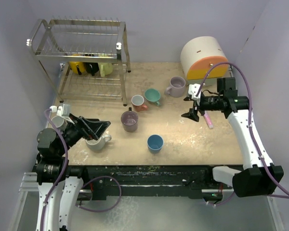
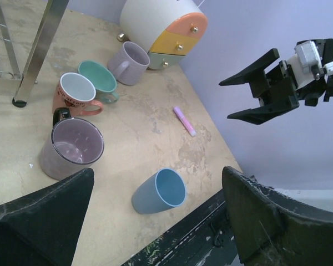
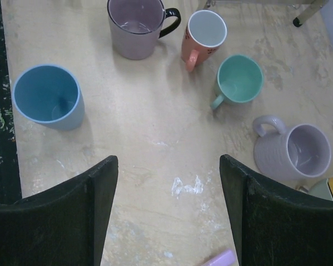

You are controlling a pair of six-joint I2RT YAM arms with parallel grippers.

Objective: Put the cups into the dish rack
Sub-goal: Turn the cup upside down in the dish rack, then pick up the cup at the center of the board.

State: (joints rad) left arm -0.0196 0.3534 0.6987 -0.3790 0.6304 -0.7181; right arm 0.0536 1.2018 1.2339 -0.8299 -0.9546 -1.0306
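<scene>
Left claw (image 1: 103, 131) is seen spread open at the near left of the desk (image 1: 197, 142), with nothing held. It is positioned right over a white mug (image 1: 97, 143), whose handle is turned right. Contact between the two cannot be told.

A blue cup (image 1: 155, 143) is set upright near the front edge, roughly centre, apart from the others.

A purple mug with a black handle (image 1: 129, 121) is placed upright a little farther back, between the white mug and the blue cup.

Right claw (image 1: 191, 115) is held above the right side of the desk, jaws wide apart and nothing gripped. A small pink stick (image 1: 208, 119) is laid flat just to its right.

Farther back, a salmon mug (image 1: 138, 102) and a teal mug (image 1: 152, 96) are grouped close together, both upright. A lavender mug (image 1: 176, 86) is set behind and to the right of them, near the cream-and-orange drawer box (image 1: 202, 55) at the far right.

The silver wire dish rack (image 1: 124, 72) is located at the far left. On its lower tier three mugs are already loaded side by side: a yellow mug (image 1: 77, 65), a black mug (image 1: 91, 68) and a pale green mug (image 1: 106, 69). No mug is seen on the slotted top tier.
</scene>
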